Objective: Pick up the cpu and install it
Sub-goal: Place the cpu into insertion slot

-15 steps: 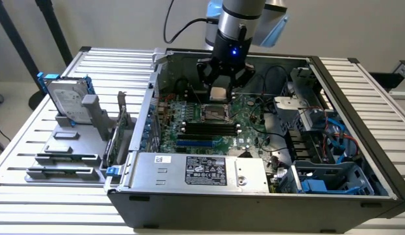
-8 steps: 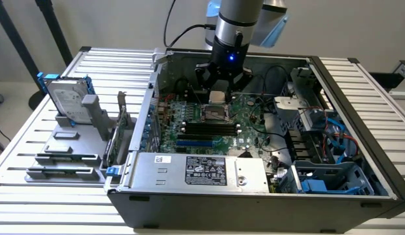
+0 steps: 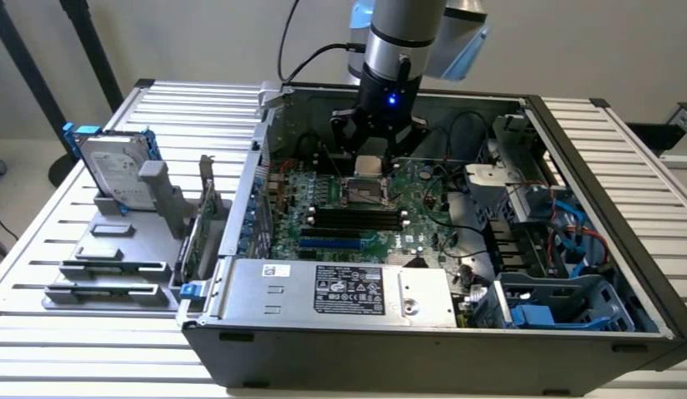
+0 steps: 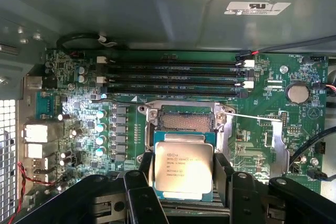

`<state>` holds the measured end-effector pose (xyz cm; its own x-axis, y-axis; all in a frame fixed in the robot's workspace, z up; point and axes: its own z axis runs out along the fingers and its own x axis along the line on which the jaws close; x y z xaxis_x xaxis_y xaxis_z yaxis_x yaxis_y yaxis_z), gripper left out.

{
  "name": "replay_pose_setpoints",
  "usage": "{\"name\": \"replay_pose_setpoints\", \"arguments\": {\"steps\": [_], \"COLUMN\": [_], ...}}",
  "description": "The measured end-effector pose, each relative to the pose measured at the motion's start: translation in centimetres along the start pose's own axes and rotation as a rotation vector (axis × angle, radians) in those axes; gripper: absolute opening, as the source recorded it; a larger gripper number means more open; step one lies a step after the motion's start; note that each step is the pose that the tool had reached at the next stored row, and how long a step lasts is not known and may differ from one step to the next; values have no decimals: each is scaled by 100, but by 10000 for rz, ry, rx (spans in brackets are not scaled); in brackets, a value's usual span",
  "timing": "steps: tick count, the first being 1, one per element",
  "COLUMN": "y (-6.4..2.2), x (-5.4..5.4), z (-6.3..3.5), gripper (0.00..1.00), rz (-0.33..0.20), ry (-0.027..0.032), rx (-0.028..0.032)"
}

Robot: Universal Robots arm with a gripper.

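Pinching the cpu (image 4: 184,165) by two sides in the hand (image 4: 184,184), above the open socket (image 4: 182,121); socket partly hidden behind it.

You're in a robotics lab set up for PC assembly: a slatted aluminium bench (image 3: 44,349) carries an opened computer case (image 3: 432,359), with a grey parts fixture (image 3: 110,278) holding a hard drive (image 3: 113,170) at its nine o'clock, beneath a robot arm (image 3: 404,33).
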<state>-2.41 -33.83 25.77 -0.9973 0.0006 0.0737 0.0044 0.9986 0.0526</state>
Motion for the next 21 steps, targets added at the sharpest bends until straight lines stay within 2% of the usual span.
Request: {"name": "replay_pose_setpoints", "arguments": {"steps": [10, 21], "y": [0, -5], "x": [3, -3], "z": [5, 101], "gripper": [55, 55], "rz": [39, 1972], "ry": [-3, -104], "rx": [-5, -146]}}
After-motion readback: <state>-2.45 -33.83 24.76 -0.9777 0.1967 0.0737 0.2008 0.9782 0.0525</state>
